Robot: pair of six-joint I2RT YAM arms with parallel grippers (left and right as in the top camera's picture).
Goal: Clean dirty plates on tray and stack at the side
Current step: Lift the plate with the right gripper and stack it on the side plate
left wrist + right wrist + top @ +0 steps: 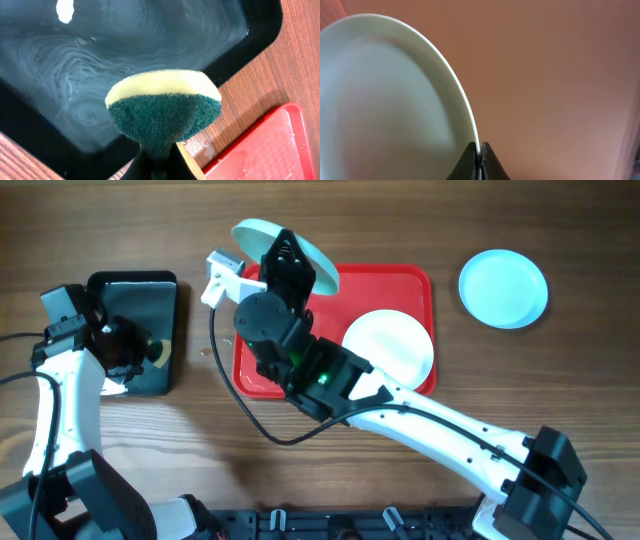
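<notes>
Held plate (252, 235): pale aqua-white and tilted steeply on edge above the far left corner of the red tray (400, 285). Its rim is pinched at one spot. In the right wrist view this plate (395, 100) fills the left half, blurred, with the surface plain and no marks readable.

White plate (392, 345): lies flat inside the red tray, in the right half. The right arm's forearm crosses just beside its near edge.

Aqua plate (503, 288): sits alone on the wooden table (400, 220), to the right of the red tray and apart from it.

Black tray (130, 280): left of the red tray, holding cloudy, swirled water. A black cable loops over the table between the two trays.

Right gripper (284, 252): the arm reaches in from the near right corner and crosses the red tray, hiding its left half. The jaws are clamped thin on the held plate's rim (479, 148).

Left gripper (140, 350): hangs over the black tray (260, 30). The jaws (157, 162) are closed on a sponge (165, 107), yellow foam behind and green scouring face toward the camera, clear of the water. A corner of the red tray (265, 150) shows wet.
</notes>
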